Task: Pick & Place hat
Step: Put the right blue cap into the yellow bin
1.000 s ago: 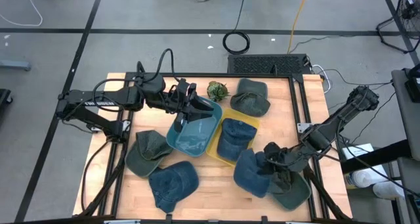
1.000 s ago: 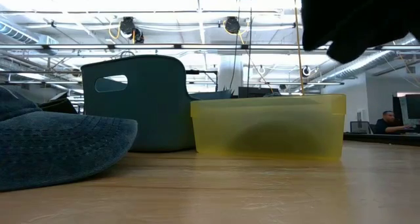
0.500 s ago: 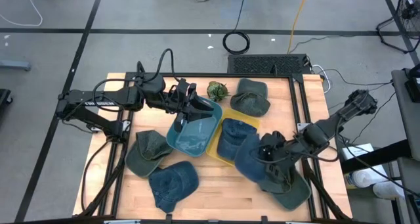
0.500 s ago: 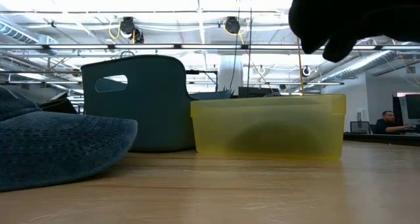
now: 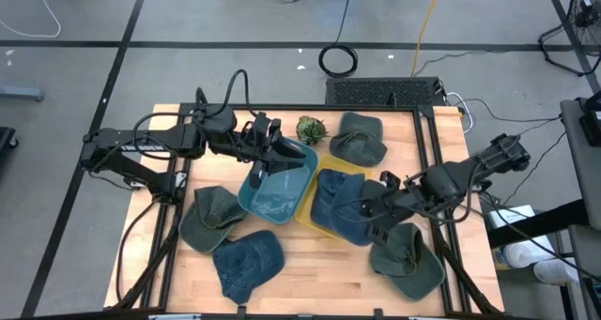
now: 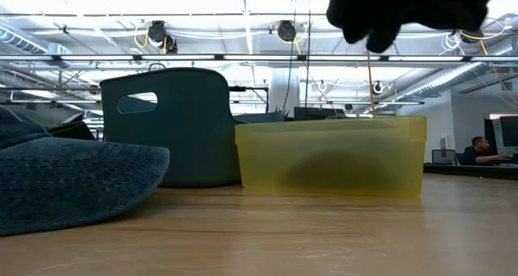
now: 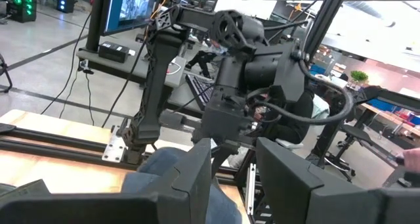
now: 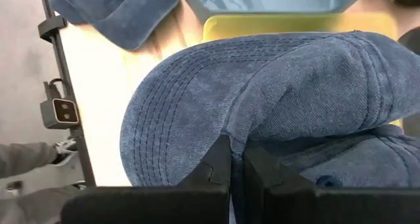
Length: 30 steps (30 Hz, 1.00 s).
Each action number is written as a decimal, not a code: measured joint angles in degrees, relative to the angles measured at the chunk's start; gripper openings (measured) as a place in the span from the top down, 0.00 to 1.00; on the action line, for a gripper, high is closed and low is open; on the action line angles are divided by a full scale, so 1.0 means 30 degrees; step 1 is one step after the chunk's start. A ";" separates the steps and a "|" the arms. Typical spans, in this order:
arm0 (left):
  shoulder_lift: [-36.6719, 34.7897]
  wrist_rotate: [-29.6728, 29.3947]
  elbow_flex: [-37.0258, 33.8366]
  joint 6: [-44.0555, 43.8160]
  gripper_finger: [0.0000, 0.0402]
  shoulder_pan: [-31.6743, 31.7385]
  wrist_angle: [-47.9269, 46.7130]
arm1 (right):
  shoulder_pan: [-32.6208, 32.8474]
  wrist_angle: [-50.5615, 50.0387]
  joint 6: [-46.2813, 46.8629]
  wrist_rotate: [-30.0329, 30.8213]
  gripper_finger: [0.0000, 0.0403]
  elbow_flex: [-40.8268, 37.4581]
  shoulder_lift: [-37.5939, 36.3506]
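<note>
**Blue hat carried in over yellow bin, release pending**

High view: right gripper [image 5: 374, 210] has swung in from the table's near right corner toward the centre, fingers pinched tight on the blue denim hat [image 5: 349, 215]; a second ago that hat was already held up, partly over the green hat [image 5: 407, 264], now it hangs over the near right edge of the yellow bin [image 5: 313, 219], overlapping another blue hat [image 5: 331, 190] already inside; green hat now fully uncovered; left gripper [image 5: 272, 144] unmoved well above the far rim of the blue bin [image 5: 278, 190], fingers part-open and gripping nothing.

Low view: dark mass of the carried hat [image 6: 405, 9] has slid leftward along the top of the picture, now above the yellow bin [image 6: 330, 156] rather than off to its right; it is clear of the rim, not touching; teal bin [image 6: 166, 126] and a blue hat [image 6: 69, 183] in the foreground unchanged.

Left wrist view: own fingers [image 7: 197, 178] narrow apart; the right arm's base [image 7: 252, 66] shows beyond; nothing else new.

Right wrist view: denim hat [image 8: 262, 99] fills the picture, fabric caught between the closed fingers [image 8: 220, 165]; yellow bin edge [image 8: 223, 23] just beyond it.

Judgement: transport nearly done; hat still sits off-centre toward the bin's near right corner, so a little more travel inward, then lower and let go; brim could drape over the rim if dropped here.
</note>
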 joint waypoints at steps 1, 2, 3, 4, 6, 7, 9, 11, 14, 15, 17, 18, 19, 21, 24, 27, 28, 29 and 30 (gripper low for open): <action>0.0000 0.0000 0.0000 0.0007 0.68 0.0000 -0.0001 | -0.0192 -0.0376 -0.0390 0.0000 1.00 0.0556 0.0264; -0.0005 0.0000 0.0000 0.0007 0.68 0.0000 -0.0007 | -0.0348 -0.0808 -0.0789 0.0000 1.00 0.1128 0.0530; 0.0000 0.0000 0.0000 0.0007 0.68 0.0005 -0.0005 | -0.0502 -0.1271 -0.1245 0.0005 1.00 0.1701 0.0818; 0.0000 0.0000 0.0000 0.0007 0.68 0.0002 0.0000 | -0.0655 -0.1674 -0.1727 0.0007 1.00 0.2280 0.1115; -0.0003 0.0000 0.0000 0.0007 0.68 0.0002 -0.0002 | -0.1019 -0.2144 -0.2693 0.0000 1.00 0.3338 0.1702; -0.0007 0.0000 0.0000 0.0007 0.68 0.0000 -0.0001 | -0.1146 -0.2368 -0.3144 0.0006 1.00 0.3858 0.1980; 0.0000 0.0000 0.0000 0.0004 0.68 0.0001 -0.0003 | -0.1401 -0.2851 -0.3923 0.0003 1.00 0.4672 0.2418; 0.0000 0.0000 0.0000 0.0007 0.68 0.0000 -0.0003 | -0.1695 -0.2977 -0.4518 0.0000 1.00 0.5388 0.2836; -0.0002 0.0000 0.0000 0.0007 0.68 0.0007 0.0000 | -0.2074 -0.3379 -0.5161 0.0051 1.00 0.6253 0.3436; -0.0001 0.0000 0.0000 0.0001 0.68 0.0006 -0.0001 | -0.2234 -0.3574 -0.5312 0.0073 1.00 0.6415 0.3609; -0.0003 0.0000 0.0000 0.0007 0.68 0.0000 -0.0007 | -0.2530 -0.3535 -0.5454 0.0066 1.00 0.6487 0.3796; 0.0000 0.0000 0.0000 0.0007 0.68 0.0000 -0.0001 | -0.2689 -0.3518 -0.5461 0.0066 1.00 0.6487 0.3900; -0.0007 0.0000 0.0000 0.0007 0.68 0.0000 -0.0007 | -0.2810 -0.3543 -0.5504 0.0066 1.00 0.6487 0.4020; 0.0000 0.0000 0.0000 0.0003 0.68 0.0000 -0.0003 | -0.3018 -0.3546 -0.5866 0.0152 1.00 0.6487 0.4265; 0.0000 0.0000 0.0000 0.0007 0.68 0.0007 -0.0007 | -0.3129 -0.3533 -0.6250 0.0710 1.00 0.6487 0.4556; -0.0001 0.0000 0.0000 0.0007 0.68 0.0005 -0.0007 | -0.3153 -0.3504 -0.6554 0.1093 1.00 0.6445 0.4810; -0.0001 0.0000 0.0000 0.0007 0.68 0.0000 -0.0007 | -0.3140 -0.3304 -0.6714 0.1082 1.00 0.6270 0.4821; 0.0000 0.0000 0.0000 0.0000 0.68 0.0004 -0.0003 | -0.3124 -0.3060 -0.6793 0.1076 1.00 0.6035 0.4822; -0.0004 0.0000 0.0000 0.0007 0.68 0.0003 0.0000 | -0.3124 -0.2793 -0.6874 0.1078 1.00 0.5793 0.4821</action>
